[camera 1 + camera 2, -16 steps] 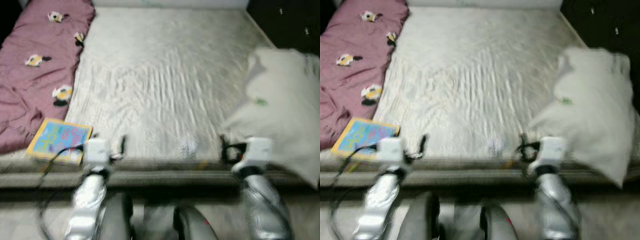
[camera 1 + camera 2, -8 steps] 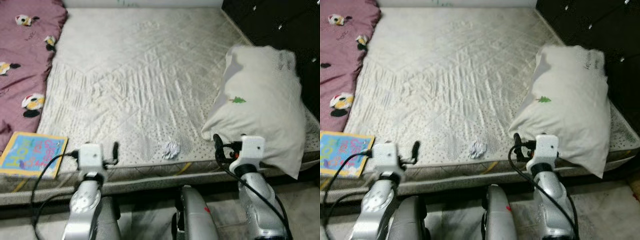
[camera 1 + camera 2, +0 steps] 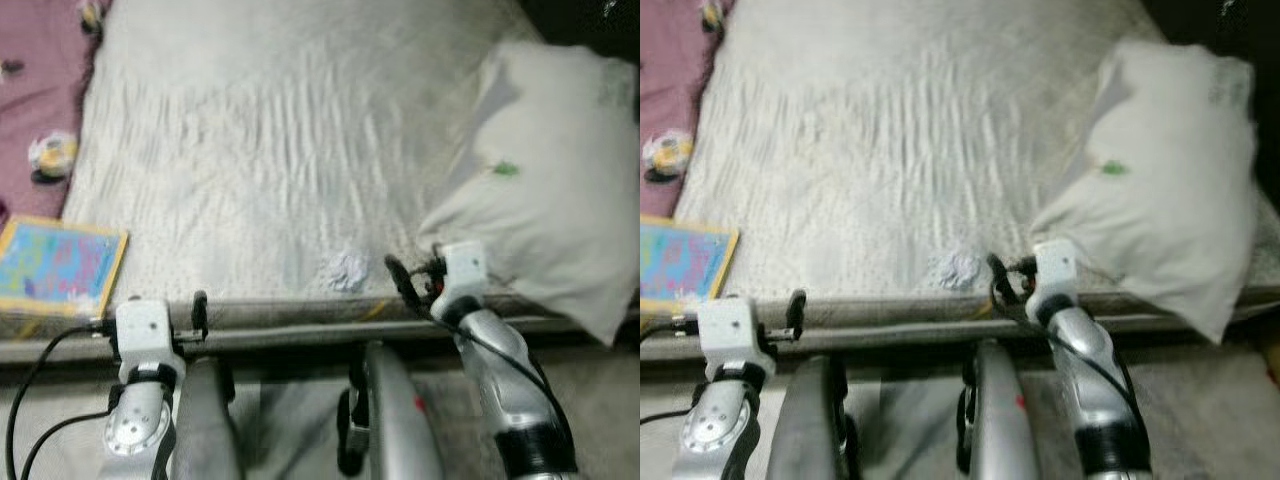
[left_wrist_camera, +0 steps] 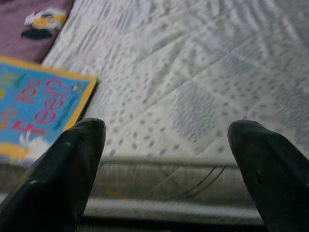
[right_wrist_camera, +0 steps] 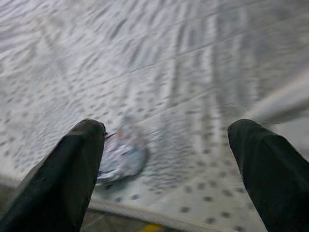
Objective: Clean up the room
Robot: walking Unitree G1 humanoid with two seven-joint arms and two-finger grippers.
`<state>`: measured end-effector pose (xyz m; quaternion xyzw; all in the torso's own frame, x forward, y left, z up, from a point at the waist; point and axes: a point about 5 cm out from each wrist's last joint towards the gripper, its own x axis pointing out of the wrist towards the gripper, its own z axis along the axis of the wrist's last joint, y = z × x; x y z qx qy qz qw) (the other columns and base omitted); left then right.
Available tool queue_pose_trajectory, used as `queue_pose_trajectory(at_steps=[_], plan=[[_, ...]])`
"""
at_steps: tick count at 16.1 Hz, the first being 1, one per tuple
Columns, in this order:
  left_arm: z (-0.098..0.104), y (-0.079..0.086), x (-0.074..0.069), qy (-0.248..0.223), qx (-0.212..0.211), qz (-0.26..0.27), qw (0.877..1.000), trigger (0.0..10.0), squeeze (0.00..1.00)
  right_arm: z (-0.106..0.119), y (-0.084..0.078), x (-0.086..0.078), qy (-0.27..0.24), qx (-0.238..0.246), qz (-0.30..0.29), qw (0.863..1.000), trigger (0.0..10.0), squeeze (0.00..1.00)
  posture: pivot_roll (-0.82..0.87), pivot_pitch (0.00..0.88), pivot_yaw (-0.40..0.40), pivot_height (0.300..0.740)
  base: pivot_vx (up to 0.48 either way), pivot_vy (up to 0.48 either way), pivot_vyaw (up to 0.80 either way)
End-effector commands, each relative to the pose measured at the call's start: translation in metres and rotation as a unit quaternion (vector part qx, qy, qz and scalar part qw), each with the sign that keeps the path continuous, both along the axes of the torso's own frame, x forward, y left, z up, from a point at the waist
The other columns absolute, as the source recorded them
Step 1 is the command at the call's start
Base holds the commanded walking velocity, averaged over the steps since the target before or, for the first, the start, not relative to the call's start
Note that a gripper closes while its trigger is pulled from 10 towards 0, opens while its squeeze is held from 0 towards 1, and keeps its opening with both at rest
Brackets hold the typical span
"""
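A crumpled white paper wad [image 3: 347, 270] lies on the pale mattress [image 3: 280, 150] near its front edge. My right gripper [image 3: 398, 279] hovers just to the right of the wad at the mattress edge; in the right wrist view its fingers [image 5: 72, 164] stand wide open, with the wad [image 5: 120, 155] close to one finger. A colourful children's book [image 3: 60, 266] rests at the front left corner. My left gripper [image 3: 199, 311] is at the mattress edge to the right of the book, open and holding nothing, with the book [image 4: 34, 111] off to one side.
A large white pillow [image 3: 560, 190] lies at the mattress's right side, overhanging the front edge. A pink patterned blanket [image 3: 35, 90] covers the far left. My own legs [image 3: 390, 420] and the floor are below the bed frame. Dark furniture stands at the far right.
The camera has tilted down and the picture has blurred. My right gripper has swung left, closer to the paper wad. The left gripper has dropped to the bed's front edge.
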<state>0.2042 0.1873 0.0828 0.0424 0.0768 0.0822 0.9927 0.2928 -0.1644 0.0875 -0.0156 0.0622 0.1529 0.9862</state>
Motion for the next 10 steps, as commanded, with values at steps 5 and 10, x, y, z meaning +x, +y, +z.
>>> queue_pose_trajectory(at_steps=[5,10], plan=[[0.007,0.002,-0.008,0.006,0.004,0.011,1.000,10.0,0.00,-0.009,0.015,0.019,0.024,-0.023,0.038,0.999,10.0,0.00,0.14,0.314,-0.068,0.553,0.000,0.000,0.00],[0.010,0.001,-0.002,0.009,0.007,0.007,1.000,10.0,0.00,-0.010,0.035,0.026,0.022,-0.019,0.053,0.998,10.0,0.00,0.15,0.306,-0.064,0.553,0.000,0.000,0.48]])
